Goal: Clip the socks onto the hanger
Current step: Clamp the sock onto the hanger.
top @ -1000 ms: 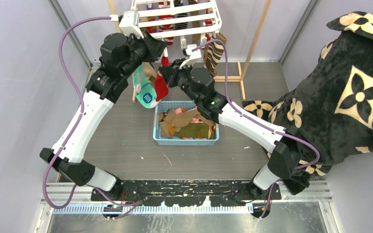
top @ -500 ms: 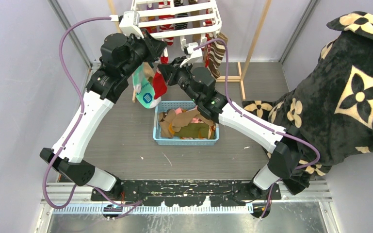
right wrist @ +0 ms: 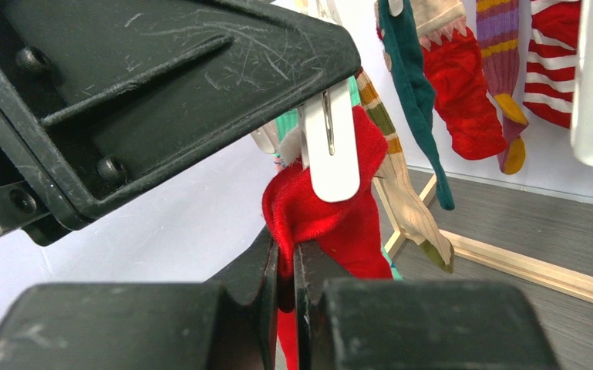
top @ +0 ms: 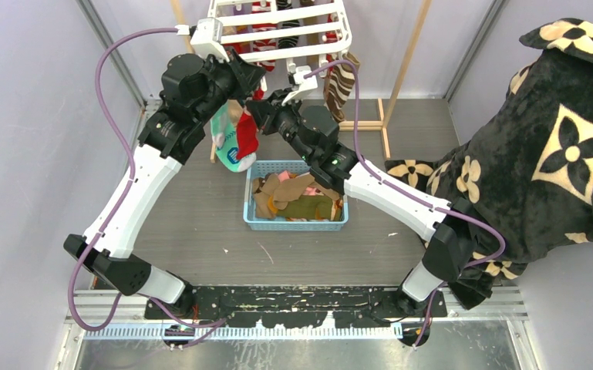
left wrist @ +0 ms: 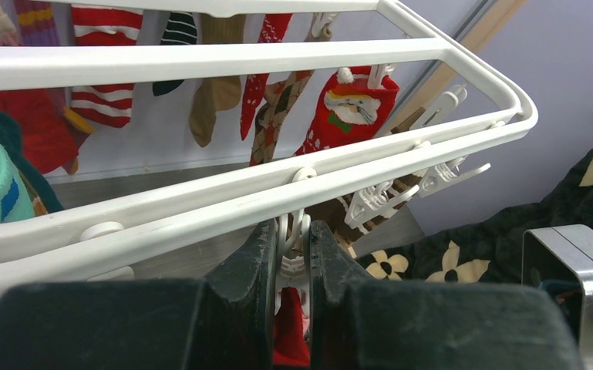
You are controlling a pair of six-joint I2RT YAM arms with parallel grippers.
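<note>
The white hanger (top: pixel 277 32) hangs at the back with several socks clipped on; its front bar also shows in the left wrist view (left wrist: pixel 200 206). My left gripper (top: pixel 251 77) (left wrist: pixel 290 239) is shut on a dangling white clip (left wrist: pixel 294 268), squeezing it under the bar. My right gripper (top: pixel 257 109) (right wrist: pixel 281 250) is shut on the cuff of a red sock (right wrist: pixel 339 220) (top: pixel 247 132). It holds the cuff up at the clip's tip (right wrist: pixel 331 154), and the red fabric shows between the left fingers (left wrist: pixel 289 331). A teal sock (top: pixel 228 146) hangs just left of the red one.
A blue basket (top: pixel 297 223) with several loose socks (top: pixel 293 193) sits mid-table below the grippers. A brown striped sock (top: pixel 341 85) hangs at the hanger's right corner. The pale wooden frame (top: pixel 385 123) stands behind. A black floral blanket (top: pixel 555 146) fills the right side.
My right gripper has moved up and left with the red sock, bringing its cuff to the clip held by the left gripper. The left arm has hardly moved.
</note>
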